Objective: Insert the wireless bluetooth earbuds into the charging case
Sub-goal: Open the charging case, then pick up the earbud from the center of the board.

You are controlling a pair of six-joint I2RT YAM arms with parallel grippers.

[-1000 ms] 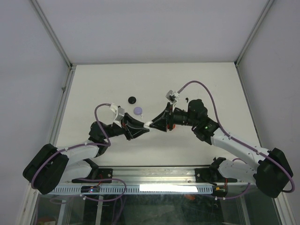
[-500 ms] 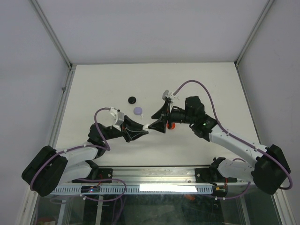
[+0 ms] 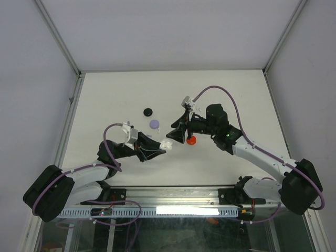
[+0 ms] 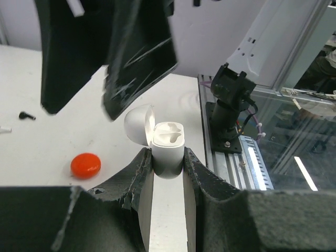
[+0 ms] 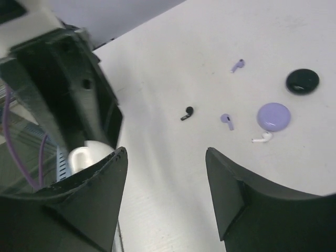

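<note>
Small white flip-lid charging case point(image 4: 168, 149) is shown clamped upright between the fingers of the left gripper point(image 4: 168, 160), approx. mid-table, in front of the arm bases. Its lid point(image 4: 137, 123) is swung back and both sockets appear empty. A second ago the right gripper point(image 5: 165, 194) was pressed up against the case. It is now drawn back, jaws partly open, nothing carried, w/ a clear gap left between it and the case. The lid-opening step is therefore judged done. Loading is not yet begun.

The earbuds are all seen lying loose on the white table point(image 3: 236, 94), beyond the two grippers. A white stemmed bud point(image 5: 262, 138) is touching or just beside the round purple disc case point(image 5: 273, 116), and a purple bud point(image 5: 227, 120) lies near it. A second purple bud point(image 5: 238, 65) and a black bud point(image 5: 186, 113) lie farther off. A black disc case point(image 5: 302, 81) and a red disc case point(image 4: 85, 165) are also on the table. The white bud is probably to be fetched first by the free arm. A fine pinch will be needed, since the bud could easily be knocked away.
</note>
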